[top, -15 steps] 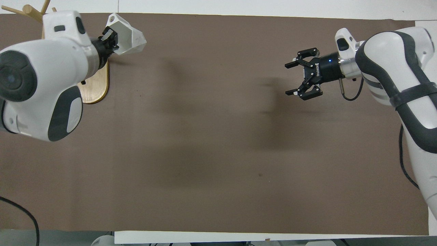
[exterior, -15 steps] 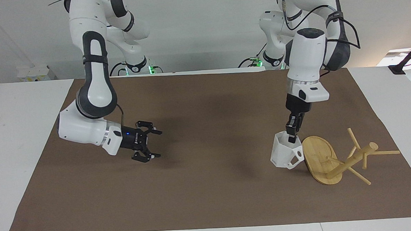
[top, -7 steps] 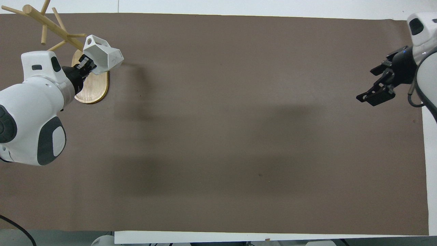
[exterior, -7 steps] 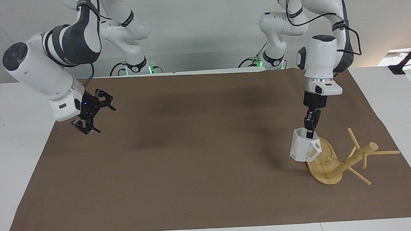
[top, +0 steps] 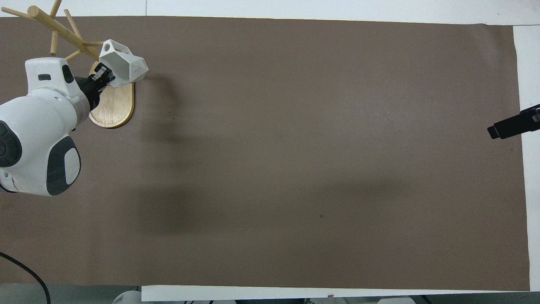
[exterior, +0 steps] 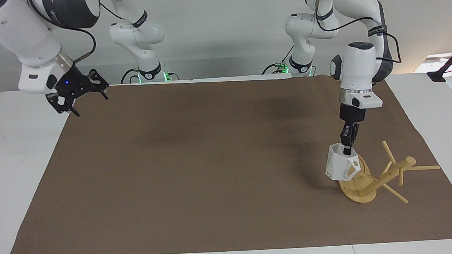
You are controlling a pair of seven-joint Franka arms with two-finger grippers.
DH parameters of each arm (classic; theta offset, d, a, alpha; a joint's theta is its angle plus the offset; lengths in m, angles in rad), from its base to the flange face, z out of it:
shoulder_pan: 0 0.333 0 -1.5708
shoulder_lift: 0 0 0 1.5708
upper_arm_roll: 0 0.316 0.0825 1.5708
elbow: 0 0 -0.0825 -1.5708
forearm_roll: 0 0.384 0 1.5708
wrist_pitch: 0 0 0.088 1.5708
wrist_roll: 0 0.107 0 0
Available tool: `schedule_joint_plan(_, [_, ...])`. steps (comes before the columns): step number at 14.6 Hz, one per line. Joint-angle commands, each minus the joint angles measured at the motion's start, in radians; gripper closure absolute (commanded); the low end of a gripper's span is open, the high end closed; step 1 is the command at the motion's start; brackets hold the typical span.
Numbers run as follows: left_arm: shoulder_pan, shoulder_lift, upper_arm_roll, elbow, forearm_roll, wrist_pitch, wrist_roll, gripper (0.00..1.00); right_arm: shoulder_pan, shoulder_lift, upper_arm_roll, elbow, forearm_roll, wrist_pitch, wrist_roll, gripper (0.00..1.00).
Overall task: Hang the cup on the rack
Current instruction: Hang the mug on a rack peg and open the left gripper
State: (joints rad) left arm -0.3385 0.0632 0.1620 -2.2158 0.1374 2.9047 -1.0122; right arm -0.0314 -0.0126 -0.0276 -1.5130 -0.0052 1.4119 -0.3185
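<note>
The light around me is bright, even and diffuse, coming from above. On the brown mat (exterior: 212, 170) my arms cast only soft, wide, blurred patches, with no hard edges. One faint dark band lies near the mat's middle, another toward the edge nearest my bases. A tighter, darker shadow sits on the mat just beside the cup (exterior: 342, 166), on the side toward my right arm's end. The white table (exterior: 15, 161) around the mat is close to washed out, yet without sharp glare. The mat is matte and gives no reflection. Both views are sharp, with no motion blur. In the overhead view my left arm's casing (top: 38, 147) looms swollen at the frame's edge.
</note>
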Motion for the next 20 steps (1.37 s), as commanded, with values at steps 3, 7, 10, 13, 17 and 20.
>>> schedule_joint_plan(3, [0.041,0.047,-0.013,0.062,0.021,0.014,0.026,1.0,-0.007,0.008,-0.003,0.005,-0.029,-0.022,0.212,0.0])
schedule_joint_plan(7, [0.052,0.047,-0.012,0.062,0.018,0.005,0.027,1.0,-0.002,0.014,0.003,0.008,-0.029,-0.022,0.222,0.0])
schedule_joint_plan(10, [0.076,0.044,-0.009,0.06,0.016,-0.021,0.027,0.88,-0.004,0.014,0.005,0.013,-0.025,-0.025,0.222,0.0])
schedule_joint_plan(13, [0.107,0.044,-0.005,0.073,0.016,-0.082,0.114,0.09,-0.002,0.013,0.005,0.013,-0.024,-0.019,0.226,0.0])
schedule_joint_plan(17, [0.142,-0.002,-0.002,0.099,0.016,-0.434,0.174,0.0,-0.002,0.014,0.006,0.019,-0.021,-0.024,0.226,0.0])
schedule_joint_plan(20, [0.157,-0.072,-0.004,0.113,0.016,-0.618,0.378,0.0,-0.002,0.014,0.006,0.019,-0.018,-0.019,0.228,0.0])
